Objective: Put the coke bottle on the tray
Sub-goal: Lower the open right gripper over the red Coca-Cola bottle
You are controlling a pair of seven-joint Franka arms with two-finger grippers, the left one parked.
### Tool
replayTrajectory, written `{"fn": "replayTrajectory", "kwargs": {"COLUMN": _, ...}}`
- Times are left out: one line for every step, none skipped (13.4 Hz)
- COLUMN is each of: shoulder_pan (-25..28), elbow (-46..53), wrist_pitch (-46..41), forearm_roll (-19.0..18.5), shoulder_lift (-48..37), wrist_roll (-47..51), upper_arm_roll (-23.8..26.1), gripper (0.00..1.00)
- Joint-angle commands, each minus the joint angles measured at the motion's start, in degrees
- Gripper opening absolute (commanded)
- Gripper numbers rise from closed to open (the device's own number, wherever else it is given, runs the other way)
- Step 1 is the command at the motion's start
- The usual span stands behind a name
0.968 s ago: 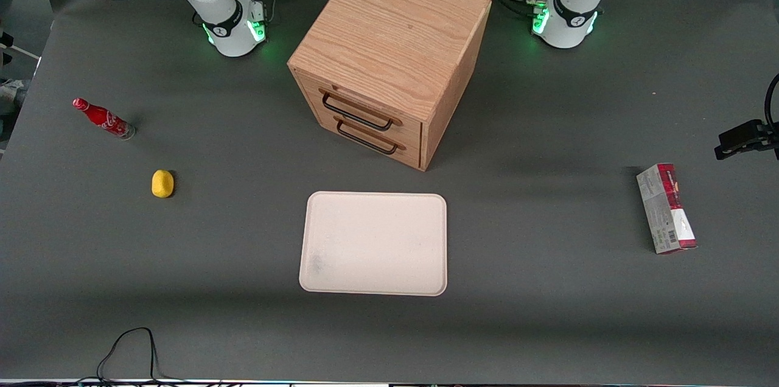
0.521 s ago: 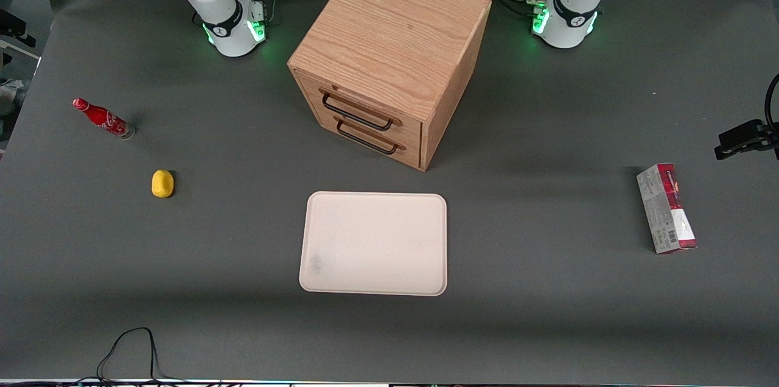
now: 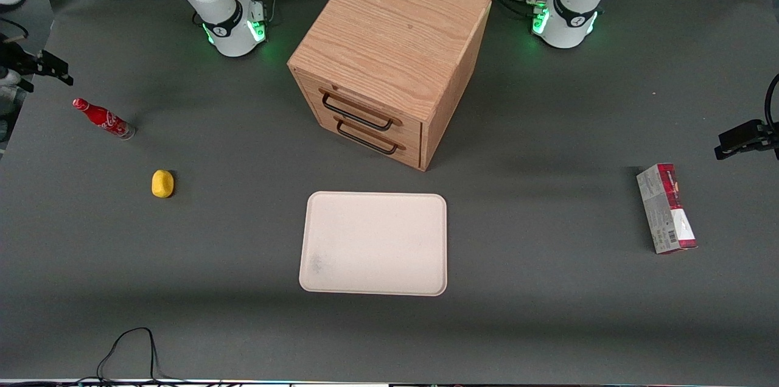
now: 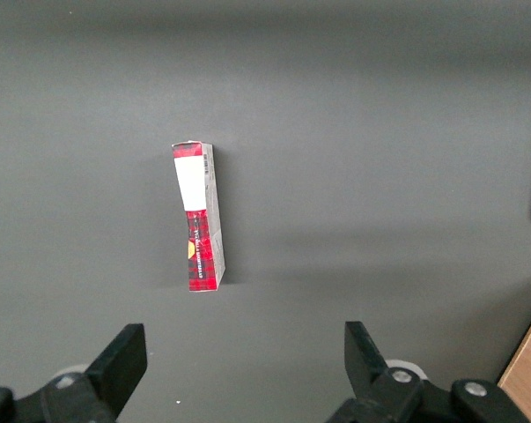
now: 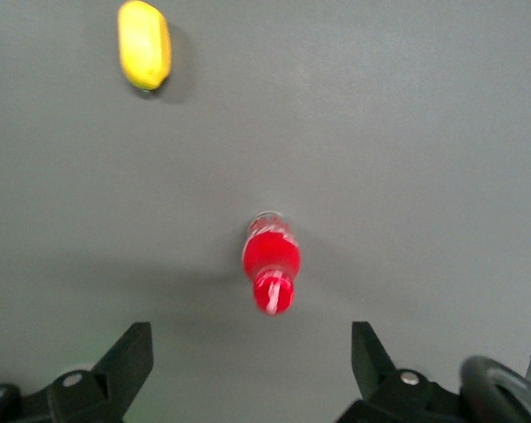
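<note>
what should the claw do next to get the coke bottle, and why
Probably lower straight down around the coke bottle. The claw hangs open above the table, not yet touching the bottle, which stands upright and apart from the yellow lump. The bottle sits roughly between the fingers, so little sideways correction seems needed. The tray waits nearer the table's middle.

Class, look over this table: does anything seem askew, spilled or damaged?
Nothing is spilled or damaged. The coke bottle stands upright, apart from the bare tray. The open gripper hangs above the bottle. Only the wooden cabinet sits turned at an angle.
</note>
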Motion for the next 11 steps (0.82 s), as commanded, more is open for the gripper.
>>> {"fn": "replayTrajectory", "kwargs": {"shoulder_pan": 0.24, "elbow": -3.43, "wrist_pitch": 9.61, "forearm_roll": -0.14, "shoulder_lift": 6.2, "wrist_roll": -2.52, "upper_arm_roll": -2.86, "gripper": 1.0}}
{"fn": "replayTrajectory", "kwargs": {"shoulder_pan": 0.15, "elbow": -4.5, "wrist_pitch": 11.65, "forearm_roll": 1.17, "shoulder_lift": 7.69, "wrist_roll": -3.57, "upper_arm_roll": -3.57, "gripper": 1.0}}
{"fn": "replayTrajectory", "kwargs": {"shoulder_pan": 0.15, "elbow": -4.77, "wrist_pitch": 11.93, "forearm_roll": 3.62, "shoulder_lift": 8.84, "wrist_roll": -5.67, "upper_arm_roll": -4.1, "gripper": 1.0}}
{"fn": "replayTrajectory", "kwargs": {"shoulder_pan": 0.15, "elbow": -4.77, "wrist_pitch": 12.02, "forearm_roll": 6.34, "shoulder_lift": 10.06, "wrist_roll": -8.21, "upper_arm_roll": -4.19, "gripper": 1.0}}
{"fn": "replayTrajectory", "kwargs": {"shoulder_pan": 0.06, "elbow": -4.77, "wrist_pitch": 12.03, "forearm_roll": 8.54, "shoulder_lift": 11.38, "wrist_roll": -10.24, "upper_arm_roll": -4.19, "gripper": 1.0}}
{"fn": "replayTrajectory", "kwargs": {"shoulder_pan": 0.06, "elbow": -4.77, "wrist_pitch": 12.2, "forearm_roll": 9.69, "shoulder_lift": 12.7, "wrist_roll": -11.48, "upper_arm_roll": -4.98, "gripper": 1.0}}
{"fn": "replayTrajectory", "kwargs": {"shoulder_pan": 0.06, "elbow": -4.77, "wrist_pitch": 13.33, "forearm_roll": 9.88, "shoulder_lift": 13.15, "wrist_roll": -12.36, "upper_arm_roll": -5.33, "gripper": 1.0}}
{"fn": "replayTrajectory", "kwargs": {"shoulder_pan": 0.15, "elbow": -4.69, "wrist_pitch": 13.6, "forearm_roll": 9.88, "shoulder_lift": 13.24, "wrist_roll": -12.46, "upper_arm_roll": -5.34, "gripper": 1.0}}
{"fn": "replayTrajectory", "kwargs": {"shoulder_pan": 0.15, "elbow": -4.6, "wrist_pitch": 13.61, "forearm_roll": 9.88, "shoulder_lift": 13.42, "wrist_roll": -12.54, "upper_arm_roll": -5.34, "gripper": 1.0}}
{"fn": "replayTrajectory", "kwargs": {"shoulder_pan": 0.15, "elbow": -4.51, "wrist_pitch": 13.69, "forearm_roll": 9.79, "shoulder_lift": 13.5, "wrist_roll": -12.54, "upper_arm_roll": -5.42, "gripper": 1.0}}
{"fn": "replayTrajectory", "kwargs": {"shoulder_pan": 0.24, "elbow": -4.51, "wrist_pitch": 13.96, "forearm_roll": 9.71, "shoulder_lift": 13.5, "wrist_roll": -12.46, "upper_arm_roll": -5.34, "gripper": 1.0}}
